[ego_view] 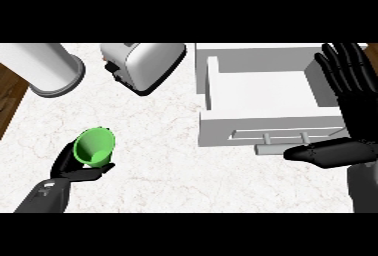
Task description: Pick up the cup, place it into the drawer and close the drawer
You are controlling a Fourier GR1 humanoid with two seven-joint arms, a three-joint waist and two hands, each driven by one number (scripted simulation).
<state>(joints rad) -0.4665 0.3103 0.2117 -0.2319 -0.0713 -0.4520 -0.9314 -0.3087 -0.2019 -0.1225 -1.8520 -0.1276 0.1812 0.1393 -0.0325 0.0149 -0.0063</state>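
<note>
A green cup (pixel 94 146) is held tilted above the lower left of the white counter, its mouth facing up toward me. My left hand (pixel 74 171) curls under and around it from below. The white drawer (pixel 260 131) stands pulled open at the right, its inside bare, with a bar handle (pixel 284 136) on its front. My right hand (pixel 353 112) is at the right edge beside the drawer, fingers straight and pointing up, thumb stretched left below the drawer front.
A silver toaster (pixel 142 64) stands at the top centre. A tall white cylinder (pixel 46 67) with a grey base is at the top left. Dark wood floor (pixel 9 92) shows past the counter's left edge.
</note>
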